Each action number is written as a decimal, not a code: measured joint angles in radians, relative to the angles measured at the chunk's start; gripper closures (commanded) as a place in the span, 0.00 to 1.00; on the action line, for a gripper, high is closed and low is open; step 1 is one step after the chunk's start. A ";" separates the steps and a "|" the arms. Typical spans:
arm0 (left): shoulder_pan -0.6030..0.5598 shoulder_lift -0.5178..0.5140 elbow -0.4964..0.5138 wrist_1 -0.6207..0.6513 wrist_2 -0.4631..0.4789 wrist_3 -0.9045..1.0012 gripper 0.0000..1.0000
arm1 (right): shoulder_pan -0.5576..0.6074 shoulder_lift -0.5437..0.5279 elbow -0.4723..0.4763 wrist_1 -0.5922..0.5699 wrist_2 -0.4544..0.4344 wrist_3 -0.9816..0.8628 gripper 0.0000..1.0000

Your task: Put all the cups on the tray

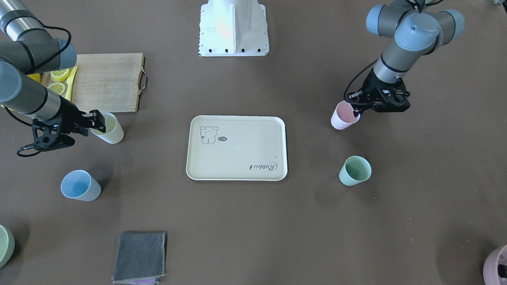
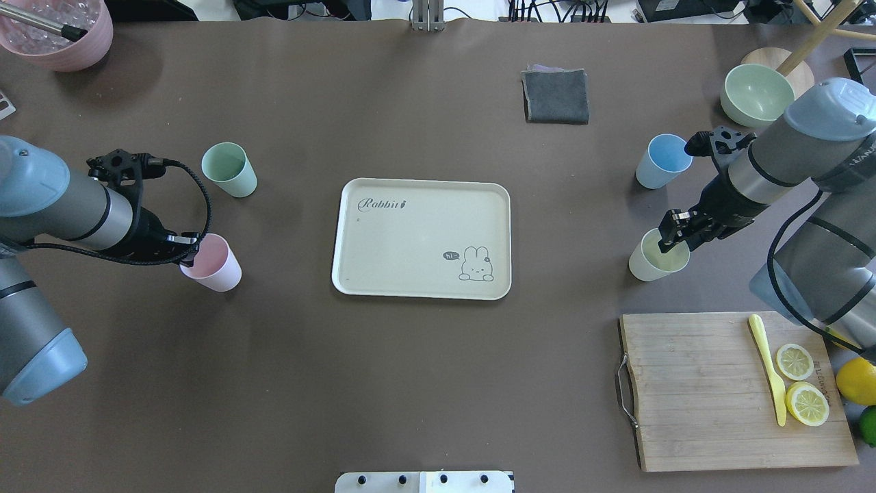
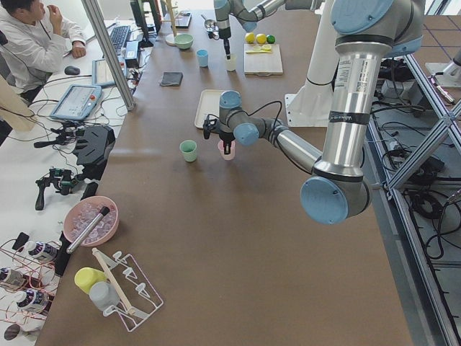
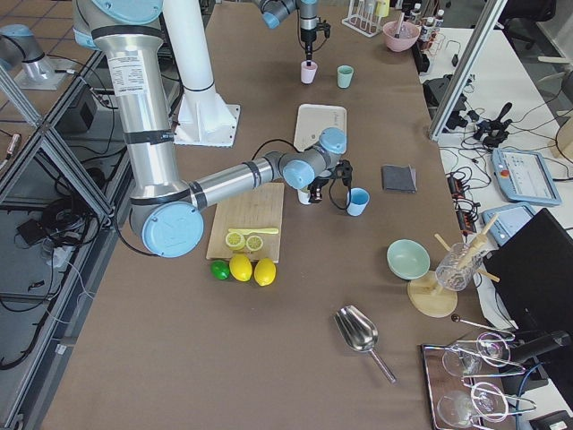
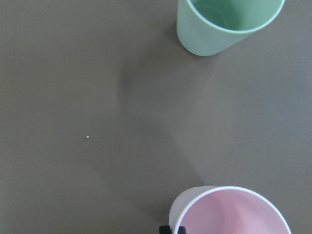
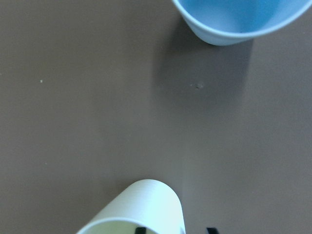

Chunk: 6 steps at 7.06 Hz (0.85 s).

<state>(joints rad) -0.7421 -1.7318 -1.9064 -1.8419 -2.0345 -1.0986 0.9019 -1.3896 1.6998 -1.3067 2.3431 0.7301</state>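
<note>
Pinching the pink cup, left hand grips; right hand straddles yellow cup, released.

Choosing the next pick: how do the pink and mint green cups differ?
The pink cup has the left gripper pinching its rim; the mint green cup stands free. The mint green cup sits farther across the table than the pink cup. Both are tapered, open side up and off the tray.

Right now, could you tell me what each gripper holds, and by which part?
Left gripper appears pinched on the rim of the pink cup; right gripper straddles the rim of the yellow cup with a gap, holding nothing.
</note>
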 measured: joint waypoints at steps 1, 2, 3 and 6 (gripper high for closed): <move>-0.001 -0.072 -0.003 0.060 -0.007 -0.011 1.00 | 0.001 0.019 0.002 -0.004 0.002 0.005 1.00; 0.001 -0.168 0.007 0.121 -0.014 -0.046 1.00 | 0.000 0.050 0.004 -0.008 0.004 0.026 1.00; 0.015 -0.259 0.039 0.157 -0.014 -0.094 1.00 | -0.008 0.093 0.005 -0.010 0.006 0.081 1.00; 0.118 -0.438 0.197 0.167 0.079 -0.193 1.00 | -0.114 0.258 0.001 -0.011 -0.043 0.342 1.00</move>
<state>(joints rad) -0.6245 -2.1696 -1.7092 -1.6744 -1.9551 -1.2918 0.7879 -1.1318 1.7006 -1.3174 2.3002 1.0718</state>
